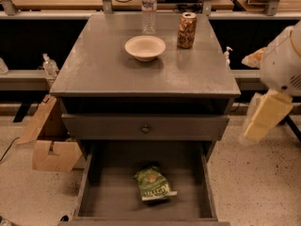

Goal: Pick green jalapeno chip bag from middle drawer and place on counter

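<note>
The green jalapeno chip bag (153,185) lies flat on the floor of the open middle drawer (113,194), near the drawer's middle, with its white band toward the front. The counter (99,72) is the grey cabinet top above. My arm comes in at the right edge as a white rounded joint (284,60). The cream-coloured gripper (265,117) hangs below it, to the right of the cabinet at about the height of the closed upper drawer. It is well apart from the bag and holds nothing I can see.
On the counter stand a cream bowl (145,47), a brown-gold can (186,30) and a clear water bottle (149,8), all toward the back. The closed drawer front with a round knob (146,128) overhangs the open drawer. A cardboard box (51,147) sits on the floor left of the cabinet.
</note>
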Motion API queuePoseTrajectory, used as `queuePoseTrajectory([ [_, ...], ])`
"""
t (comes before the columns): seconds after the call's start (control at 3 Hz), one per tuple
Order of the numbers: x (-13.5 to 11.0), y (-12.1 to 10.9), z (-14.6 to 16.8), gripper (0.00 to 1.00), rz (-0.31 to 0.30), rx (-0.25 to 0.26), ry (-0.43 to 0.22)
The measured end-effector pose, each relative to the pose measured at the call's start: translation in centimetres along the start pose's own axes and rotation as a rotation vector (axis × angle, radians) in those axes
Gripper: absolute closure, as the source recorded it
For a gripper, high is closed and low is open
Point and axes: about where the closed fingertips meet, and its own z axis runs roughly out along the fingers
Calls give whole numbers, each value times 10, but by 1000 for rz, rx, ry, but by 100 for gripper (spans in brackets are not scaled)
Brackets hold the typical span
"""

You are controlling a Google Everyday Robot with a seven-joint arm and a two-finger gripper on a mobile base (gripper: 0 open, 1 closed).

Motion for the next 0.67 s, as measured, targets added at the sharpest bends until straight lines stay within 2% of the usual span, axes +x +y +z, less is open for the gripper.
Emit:
queuePoseTrajectory([
  [0.33,-5,42,39,0,-10,-17,-108],
  [0.67,-5,86,110,0,-12,-62,-201],
])
